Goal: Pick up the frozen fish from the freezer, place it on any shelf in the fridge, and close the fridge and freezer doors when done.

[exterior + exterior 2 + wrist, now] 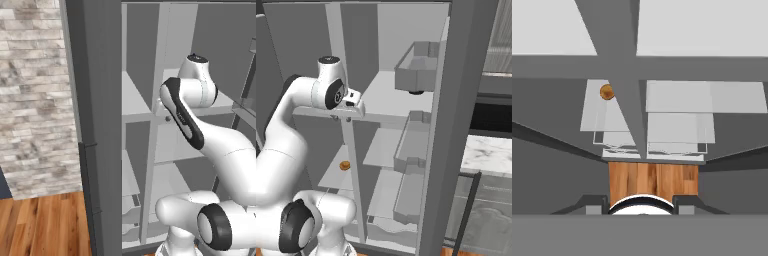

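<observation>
Left base view — unit: you see the freezer [131, 100] as the narrow left compartment and the fridge [215, 60] to its right, both standing open, split by a pale upright divider.
Left base view — door: the freezer door [95, 125] is swung out towards you, edge-on, with brick wall and wooden floor to its left.
Left base view — arm: the white arm reaches up to the level of the upper shelf [222, 102]; its wrist sits in front of the divider and covers the pincer.
Right base view — pincer: the pincer [342, 118] hangs just under the hand, right at the front edge of the upper shelf where it meets the divider. You cannot tell from here how wide it stands.
Right base view — fridge door: the fridge door [456, 125] is open at the right, its inner rack bins [416, 67] stacked one above another.
Right base view — freezer shelf: a small round orange-brown thing [344, 165] lies on a lower freezer shelf, left of the divider.
Hand view — look: you are looking straight down past the divider at the stacked shelves and the wooden floor [652, 177].
Hand view — pincer: the two dark fingertips [594, 202] stand well apart with nothing between them.
Hand view — fish: the frozen fish is possibly hidden; no flat silvery shape can be made out, and the orange-brown thing [606, 91] lies left of the divider.
</observation>
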Controlling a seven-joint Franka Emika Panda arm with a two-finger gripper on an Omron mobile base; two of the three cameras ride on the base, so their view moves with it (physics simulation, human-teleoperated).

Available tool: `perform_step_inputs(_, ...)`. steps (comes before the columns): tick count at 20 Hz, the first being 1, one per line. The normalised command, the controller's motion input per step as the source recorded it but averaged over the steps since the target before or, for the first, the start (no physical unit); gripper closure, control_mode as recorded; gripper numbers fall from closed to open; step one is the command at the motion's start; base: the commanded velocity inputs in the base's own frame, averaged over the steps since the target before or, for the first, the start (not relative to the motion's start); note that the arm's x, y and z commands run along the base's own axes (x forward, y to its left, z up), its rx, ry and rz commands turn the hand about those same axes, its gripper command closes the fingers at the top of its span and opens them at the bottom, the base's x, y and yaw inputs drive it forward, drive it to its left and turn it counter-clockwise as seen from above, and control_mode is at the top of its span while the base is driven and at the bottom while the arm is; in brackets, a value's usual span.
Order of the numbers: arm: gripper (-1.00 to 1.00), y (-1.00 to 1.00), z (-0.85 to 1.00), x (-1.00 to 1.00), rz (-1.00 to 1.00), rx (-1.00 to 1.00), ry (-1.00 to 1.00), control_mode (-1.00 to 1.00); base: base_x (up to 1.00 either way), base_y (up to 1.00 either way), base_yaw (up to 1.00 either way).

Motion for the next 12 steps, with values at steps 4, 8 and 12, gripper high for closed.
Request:
perform_step_inputs(4, -1.00, 0.00, -0.04, -0.30, 0.00, 0.00, 0.00, -1.00, 0.00, 0.00, 0.00)
perform_step_inputs(8, -1.00, 0.00, -0.32, -0.68, 0.00, -0.01, -0.08, -1.00, 0.00, 0.00, 0.00)
perform_step_inputs(12, -1.00, 0.00, -0.34, -0.68, 0.00, -0.03, -0.20, -1.00, 0.00, 0.00, 0.00)
